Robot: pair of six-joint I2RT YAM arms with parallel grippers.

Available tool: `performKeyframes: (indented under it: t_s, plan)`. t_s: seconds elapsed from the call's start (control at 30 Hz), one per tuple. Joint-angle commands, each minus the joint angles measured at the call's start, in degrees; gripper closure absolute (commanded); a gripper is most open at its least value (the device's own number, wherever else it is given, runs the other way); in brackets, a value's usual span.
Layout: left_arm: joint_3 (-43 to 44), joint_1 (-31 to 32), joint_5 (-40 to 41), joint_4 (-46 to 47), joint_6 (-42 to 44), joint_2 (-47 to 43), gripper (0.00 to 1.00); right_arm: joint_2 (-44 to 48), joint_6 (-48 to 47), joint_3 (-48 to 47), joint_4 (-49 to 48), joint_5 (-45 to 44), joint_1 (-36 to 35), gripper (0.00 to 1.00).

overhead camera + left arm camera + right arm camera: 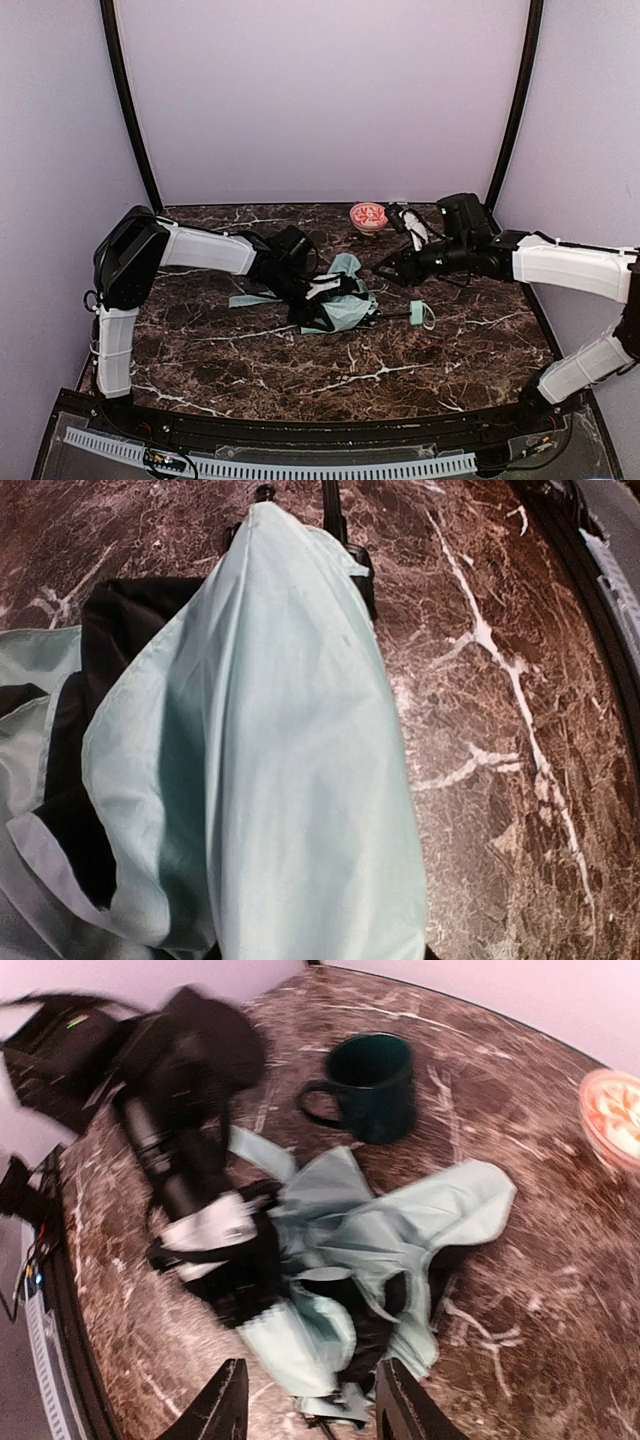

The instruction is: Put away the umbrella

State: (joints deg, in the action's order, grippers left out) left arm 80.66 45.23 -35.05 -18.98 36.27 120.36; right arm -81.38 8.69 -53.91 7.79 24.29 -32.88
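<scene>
The umbrella (340,300) lies slumped in the middle of the bench (300,385), its pale mint fabric crumpled with the black lining showing through the folds. Its long axis runs across the bench from left to right. The bunched canopy is at the left end, and the thin black shaft (395,317) leads right to the small mint handle (421,313) and strap.

That axis is what your next move turns on. The canopy end sits at the left end effector (322,287), which is buried in the fabric. The left wrist view shows only draped cloth and none of its own fingers, so you cannot tell whether it grips the cloth or merely rests in it.

The handle end belongs to the right arm. The right end effector (312,1410) hovers just beyond the canopy's right edge, on the far side of the shaft. Its fingers stand moderately apart with nothing between them, pointing down at the fabric heap. From there the shaft and handle lie nearer to you and a little to the right, so the right arm is likely the better one for that end.

The dark green mug (375,1085) stands beyond the canopy, and a pink bowl (368,216) sits further back.
</scene>
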Motion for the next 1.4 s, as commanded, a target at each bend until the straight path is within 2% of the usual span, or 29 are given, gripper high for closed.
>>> performKeyframes:
  t_s: [0.0,0.13,0.4,0.6,0.73,0.83,0.87,0.93,1.0,1.1,1.23,1.3,1.37]
  plan:
    - [0.91,-0.02,-6.18,-14.41,-4.2,6.8,0.9,6.86,-18.26,7.02,-5.17,-6.27,-11.18,0.54]
    - [2.88,-0.06,-5.93,-17.26,-4.71,8.79,0.91,5.69,-28.39,9.37,-8.79,-13.26,-18.29,0.47]
    - [4.89,-0.22,-6.19,-21.15,-2.71,10.05,0.91,-5.37,-42.02,3.69,-6.12,-23.0,-21.95,0.34]
    - [5.68,-0.64,-6.96,-23.0,-2.1,10.69,0.91,-13.61,-47.87,1.31,-5.15,-28.05,-23.46,0.31]
    - [6.79,-0.93,-10.0,-24.99,-1.44,11.7,0.91,-17.23,-49.23,1.32,-7.91,-33.07,-24.42,0.32]
    - [7.8,-1.11,-11.41,-26.1,-1.23,12.53,0.92,-19.18,-49.12,0.42,-6.48,-33.36,-25.03,0.38]
    - [8.13,-1.18,-11.63,-26.31,-1.25,12.8,0.92,-19.51,-48.65,0.25,-5.86,-32.58,-25.22,0.47]
    - [8.72,-1.32,-12.02,-26.22,-1.78,13.1,0.91,-19.73,-46.59,0.09,-4.8,-30.74,-25.53,0.73]
    - [9.21,-1.93,-12.16,-24.68,-4.41,12.95,0.78,-19.17,-44.2,0.34,-3.35,-28.43,-25.77,0.86]
    - [8.91,-3.71,-12.6,-18.84,-10.42,9.36,0.49,-18.11,-39.68,1.65,-1.13,-24.82,-25.82,0.93]
    - [-2.24,-6.83,-11.83,3.26,-19.19,-3.27,0.22,-17.29,-33.48,4.37,-0.14,-20.23,-25.75,0.96]
    - [-10.12,-7.33,-9.99,14.68,-20.17,-9.95,0.14,-17.78,-30.87,4.96,0.61,-18.02,-25.45,0.97]
    - [-18.28,-7.44,-5.28,25.06,-19.31,-15.47,0.13,-18.8,-28.58,4.49,2.83,-14.98,-24.71,0.97]
